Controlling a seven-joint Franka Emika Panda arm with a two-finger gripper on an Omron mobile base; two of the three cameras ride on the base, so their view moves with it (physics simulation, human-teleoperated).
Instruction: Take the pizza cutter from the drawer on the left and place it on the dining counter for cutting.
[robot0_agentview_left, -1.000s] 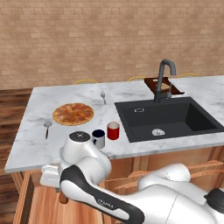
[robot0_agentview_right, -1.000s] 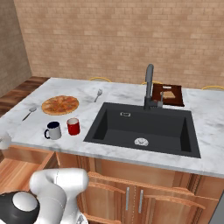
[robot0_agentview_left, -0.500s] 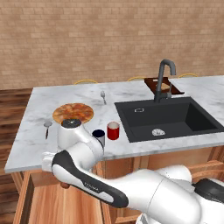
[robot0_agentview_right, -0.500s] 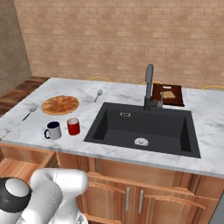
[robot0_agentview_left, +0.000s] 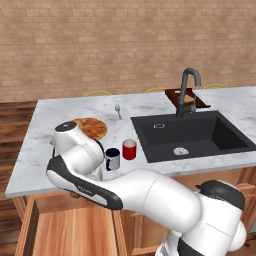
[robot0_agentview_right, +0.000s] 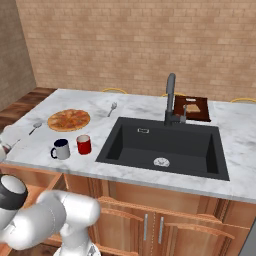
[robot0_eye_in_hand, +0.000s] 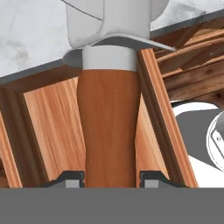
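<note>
Cutter (robot0_eye_in_hand: 108, 131) clamped by handle in my pincer (robot0_eye_in_hand: 111, 178), lifted since a second ago above open drawer (robot0_eye_in_hand: 48, 113); counter (robot0_agentview_left: 45, 130) placement comes next, I judge.

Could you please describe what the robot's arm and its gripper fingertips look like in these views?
The arm is glossy white, built of thick rounded segments with black bands at the joints. A black strip along one link carries small pale lettering, too small to read. In the hand view the gripper ends in two small dark fingertips with grey pads.
</note>
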